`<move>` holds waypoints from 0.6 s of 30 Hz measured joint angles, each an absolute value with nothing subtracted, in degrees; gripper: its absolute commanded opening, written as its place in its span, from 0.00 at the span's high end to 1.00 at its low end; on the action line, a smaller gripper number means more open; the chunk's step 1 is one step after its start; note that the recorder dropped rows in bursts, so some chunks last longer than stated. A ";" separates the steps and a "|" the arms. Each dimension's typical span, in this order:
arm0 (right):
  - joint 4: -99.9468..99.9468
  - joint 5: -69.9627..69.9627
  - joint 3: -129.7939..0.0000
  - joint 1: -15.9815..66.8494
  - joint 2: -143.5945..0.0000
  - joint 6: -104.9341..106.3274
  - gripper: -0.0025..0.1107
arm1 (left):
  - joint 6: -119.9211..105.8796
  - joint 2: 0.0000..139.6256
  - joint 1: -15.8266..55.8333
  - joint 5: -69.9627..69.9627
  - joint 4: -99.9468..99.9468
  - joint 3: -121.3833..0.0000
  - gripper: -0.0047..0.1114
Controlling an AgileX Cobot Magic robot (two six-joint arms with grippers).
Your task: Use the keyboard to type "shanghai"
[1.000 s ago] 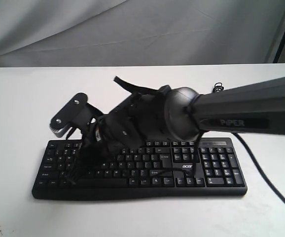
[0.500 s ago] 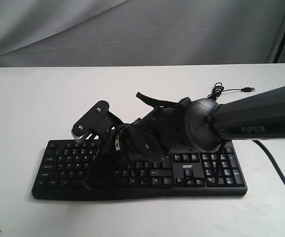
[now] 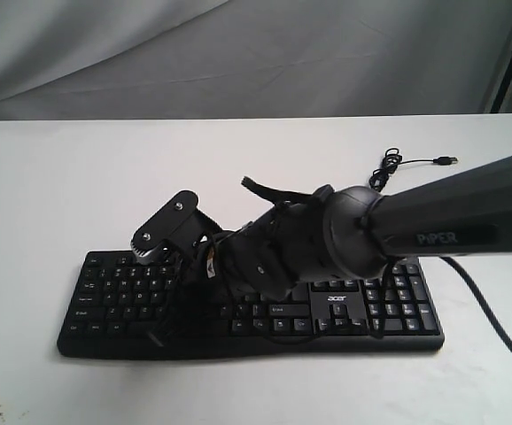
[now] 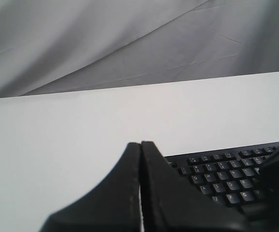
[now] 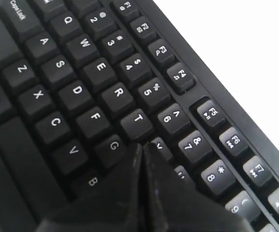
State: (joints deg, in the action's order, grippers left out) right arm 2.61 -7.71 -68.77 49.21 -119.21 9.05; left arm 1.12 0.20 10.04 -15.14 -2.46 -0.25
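Observation:
The black keyboard (image 3: 389, 305) lies flat near the front of the white table, its small logo facing the exterior view. My right arm reaches across it from the right. My right gripper (image 3: 161, 332) is shut, pointing down at the left-centre letter keys. In the right wrist view its joined tips (image 5: 142, 145) sit by the G key (image 5: 113, 145), over the keys just past it, with nothing between them. My left gripper (image 4: 140, 143) is shut and empty, off one end of the keyboard (image 4: 221, 174) above bare table. It does not show in the exterior view.
The keyboard's thin black cable (image 3: 413, 162) coils and ends in a plug on the table behind the right arm. Another black cable (image 3: 491, 310) runs down the right side. A grey cloth (image 3: 238, 53) hangs behind the white table (image 3: 43, 177).
My right gripper has shifted right along the keyboard, from the far-left keys toward the left-centre letters, and then dropped a little lower. It stays shut throughout.

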 measured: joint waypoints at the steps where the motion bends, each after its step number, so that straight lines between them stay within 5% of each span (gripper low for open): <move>1: 2.61 -7.95 -68.77 49.21 -119.07 9.05 0.98 | 1.12 0.20 10.04 -15.14 -2.46 -0.25 0.96; 18: 1.67 -11.14 -80.93 54.91 -120.73 9.05 0.98 | 1.12 0.20 10.04 -15.14 -2.46 -0.25 0.96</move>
